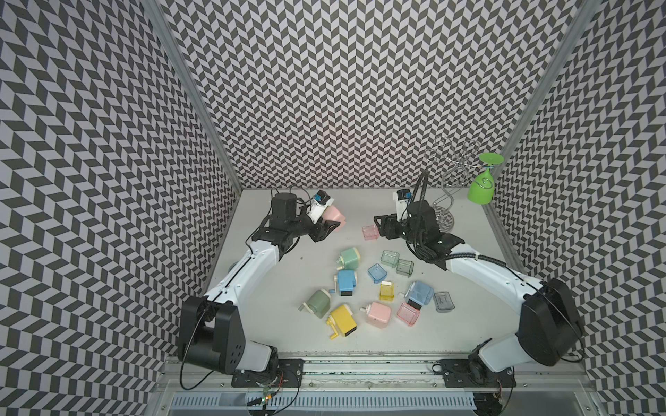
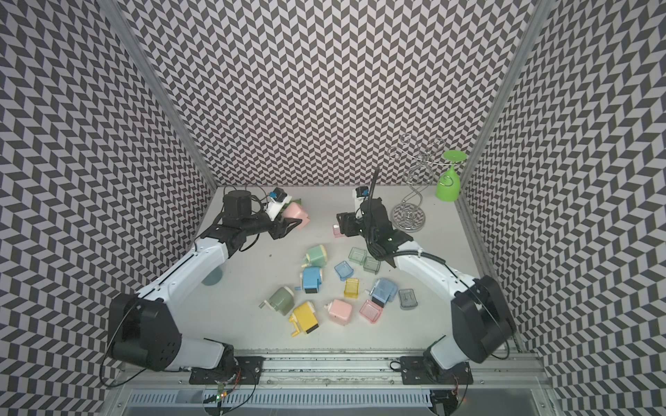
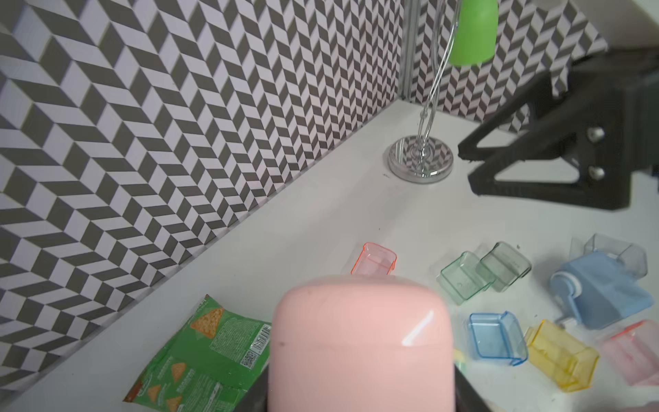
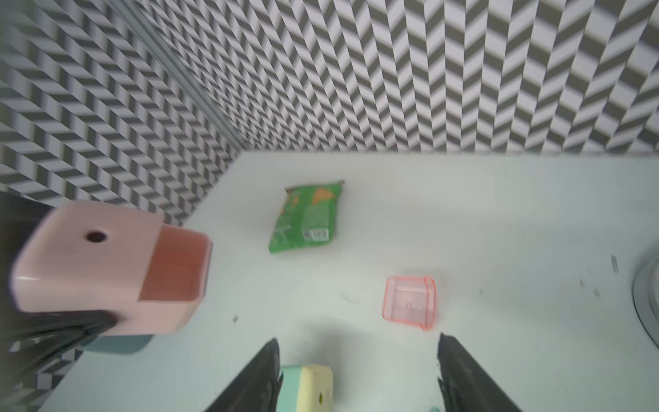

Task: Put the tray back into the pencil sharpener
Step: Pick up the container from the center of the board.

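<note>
Beside the stand [image 1: 445, 216], on its side toward the middle of the counter [image 1: 288, 288], the right tool [image 4: 356, 344] is lowered with jaws spread wide and nothing between them. Its tips are just short of the tray [image 4: 410, 303] and not touching it. Tray: clear pink, lying on the counter, outside the sharpener [image 1: 333, 215] and well apart from it. It sits between the sharpener and the stand. Left tool [image 1: 333, 223]: closed on the pink sharpener, which it holds clear of the counter, farther from the stand than the tray. The right wrist view shows black fingers [image 4: 71, 328] under the body, and the tray slot is empty and turned toward the stand side. Chip bag [image 4: 306, 217]: flat on the counter beyond the tray from the stand, near the back wall. Green glass [image 1: 481, 187]: hung upside down on the stand. Other sharpeners [image 1: 346, 282] and loose trays [image 1: 390, 258]: scattered on the counter, nearer the arm bases than the stand, none held.
</note>
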### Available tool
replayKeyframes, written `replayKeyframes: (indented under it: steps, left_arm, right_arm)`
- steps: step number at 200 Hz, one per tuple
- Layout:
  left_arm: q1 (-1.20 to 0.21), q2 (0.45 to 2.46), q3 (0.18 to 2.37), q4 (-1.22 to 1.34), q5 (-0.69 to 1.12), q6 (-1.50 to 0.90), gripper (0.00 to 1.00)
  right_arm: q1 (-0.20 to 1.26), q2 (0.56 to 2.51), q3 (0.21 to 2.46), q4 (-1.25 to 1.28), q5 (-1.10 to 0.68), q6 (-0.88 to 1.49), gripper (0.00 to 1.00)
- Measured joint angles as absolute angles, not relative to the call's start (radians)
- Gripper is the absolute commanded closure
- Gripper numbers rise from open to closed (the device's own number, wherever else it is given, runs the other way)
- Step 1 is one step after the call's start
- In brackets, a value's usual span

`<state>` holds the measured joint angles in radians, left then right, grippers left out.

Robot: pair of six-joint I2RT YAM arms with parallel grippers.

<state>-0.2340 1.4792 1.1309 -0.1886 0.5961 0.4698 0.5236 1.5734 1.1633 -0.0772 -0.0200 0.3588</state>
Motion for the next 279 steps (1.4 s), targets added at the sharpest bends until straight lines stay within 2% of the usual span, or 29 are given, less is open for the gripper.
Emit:
replayKeyframes:
  steps: [22,70,116,181,220,279]
  left_arm:
    - [-0.237,1.583,1.185,-0.221,0.601,0.632,0.93]
    - [-0.243,1.834,1.39,-0.347,0.627,0.902,0.9]
    - [-0.253,2.044,1.62,-0.502,0.636,1.037,0.86]
    - [-0.301,2.194,1.75,-0.624,0.592,1.044,0.82]
    - [-0.331,2.199,1.753,-0.622,0.553,0.993,0.8]
    - [-0.353,2.2,1.753,-0.61,0.483,0.965,0.78]
  right_arm:
    - [0.48,1.687,1.279,-0.184,-0.08,0.399,0.46]
    - [0.442,1.88,1.446,-0.323,-0.173,0.409,0.47]
    - [0.442,1.988,1.507,-0.369,-0.201,0.401,0.51]
    - [0.442,2.077,1.539,-0.383,-0.142,0.397,0.58]
    - [0.44,2.132,1.589,-0.377,-0.131,0.381,0.68]
    - [0.441,2.174,1.632,-0.38,-0.137,0.366,0.74]
